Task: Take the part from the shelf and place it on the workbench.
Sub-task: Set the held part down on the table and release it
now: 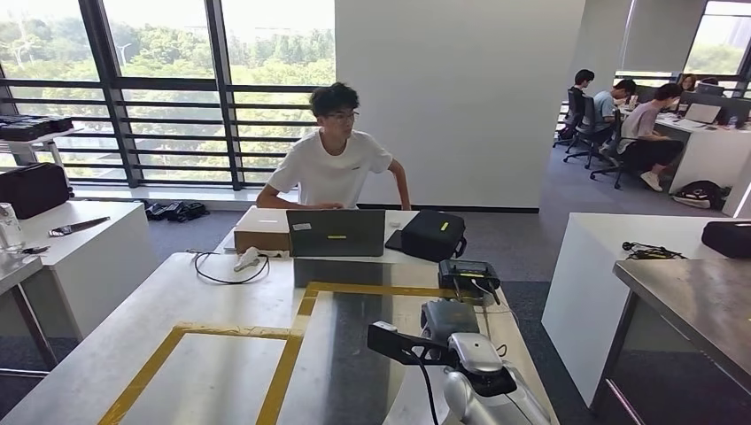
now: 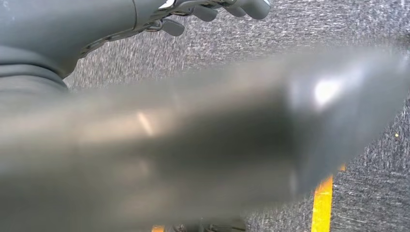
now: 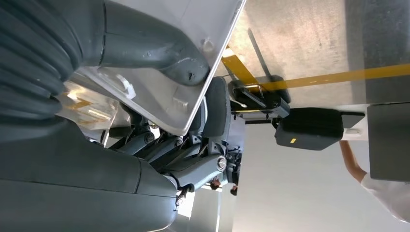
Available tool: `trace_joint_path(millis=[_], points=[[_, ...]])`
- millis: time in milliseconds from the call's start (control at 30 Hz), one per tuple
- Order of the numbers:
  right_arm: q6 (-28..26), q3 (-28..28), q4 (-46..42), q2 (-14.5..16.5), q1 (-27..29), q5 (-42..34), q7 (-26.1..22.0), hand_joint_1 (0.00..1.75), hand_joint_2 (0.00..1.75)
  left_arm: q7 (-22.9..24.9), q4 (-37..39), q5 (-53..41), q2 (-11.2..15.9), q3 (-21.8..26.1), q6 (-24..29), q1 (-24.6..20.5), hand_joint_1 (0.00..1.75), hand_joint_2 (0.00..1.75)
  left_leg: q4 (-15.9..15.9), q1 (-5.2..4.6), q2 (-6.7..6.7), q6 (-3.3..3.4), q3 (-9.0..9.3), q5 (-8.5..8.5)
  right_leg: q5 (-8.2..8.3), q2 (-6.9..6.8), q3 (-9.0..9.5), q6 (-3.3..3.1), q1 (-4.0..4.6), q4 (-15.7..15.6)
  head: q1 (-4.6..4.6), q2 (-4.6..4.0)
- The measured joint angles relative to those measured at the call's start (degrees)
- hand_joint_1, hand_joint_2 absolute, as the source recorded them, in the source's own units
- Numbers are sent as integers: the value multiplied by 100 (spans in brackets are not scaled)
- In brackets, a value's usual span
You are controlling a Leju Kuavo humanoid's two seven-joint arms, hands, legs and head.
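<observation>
Grey metal formed the part (image 3: 164,63), a flat plate pinched in the right hand (image 3: 193,111) between the thick thumb on one face and the dark fingers (image 3: 215,108) on the other. In the head view the right hand (image 1: 465,345) hung over the desk (image 1: 133,336) at 5 o'clock, beside the yellow tape outline (image 1: 292,354). A laptop (image 1: 336,232), a cardboard box (image 1: 262,228) and a black case (image 1: 433,234) lay at 12 o'clock, with a person (image 1: 332,150) seated behind them. The left hand (image 2: 193,12) hung above carpet, fingers apart, holding nothing.
</observation>
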Motion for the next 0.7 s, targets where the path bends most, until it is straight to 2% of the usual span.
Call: trace_joint_path(millis=[33, 100, 167, 267, 533, 700], points=[[-7, 0, 1, -7, 1, -10, -4, 0, 0, 13, 0, -4, -1, 5, 15, 0, 0, 175, 0, -2, 0, 16, 0, -2, 6, -2, 6, 11, 0, -13, 1, 0], [-34, 0, 1, -28, 6, -30, -25, 0, 0, 55, 0, -24, -6, 17, 67, 0, 0, 87, 1, -8, 2, 38, 0, -4, 16, -2, 14, 43, -3, -32, 2, 0], [-70, 0, 1, -58, 15, -42, -46, 0, 0, 91, 0, -34, -9, 24, 124, -1, 0, 0, 3, -12, 3, 45, 0, -4, 22, -2, 20, 110, -9, -46, 2, 0], [-124, 0, 1, -103, 38, -61, -71, 0, 0, 193, -1, -28, -8, 29, 232, -3, 0, 0, 5, -15, 5, 51, 0, -1, 27, -2, 24, 189, -15, -56, 2, 0], [-347, 0, 1, -203, 70, -134, -156, 0, 0, 429, -3, -33, -10, 94, 626, -13, 0, 0, -3, -9, 17, 49, 8, 7, 30, -1, 14, 206, -4, -44, 2, 0], [-700, 0, -17, -242, 67, -237, -296, 0, 0, 567, -5, -4, -10, 132, 783, -17, 0, 0, 9, -30, 19, 63, 5, -2, 34, -1, 11, 222, -26, -42, 0, 0]])
